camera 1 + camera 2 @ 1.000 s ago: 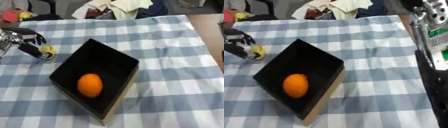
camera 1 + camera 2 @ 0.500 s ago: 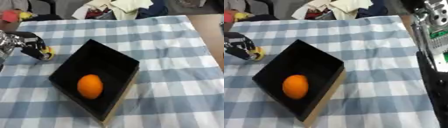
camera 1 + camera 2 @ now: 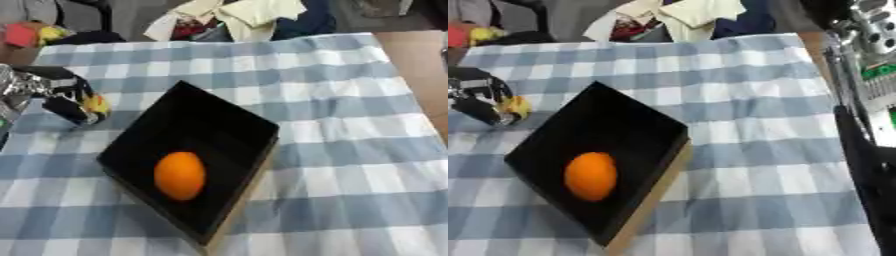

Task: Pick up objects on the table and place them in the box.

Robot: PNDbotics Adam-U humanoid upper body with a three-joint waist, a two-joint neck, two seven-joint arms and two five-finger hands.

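Your blue-and-white checked tablecloth covers the table, with a heap of clothes beyond its far edge. The right half lies bare and open to you. The black box sits left of centre, askew, 1 orange inside. At the left edge your left hand curls its fingers round a small yellow object, just left of the box.

Orange in black box.

The left hand shows black fingers below a shiny silver wrist.
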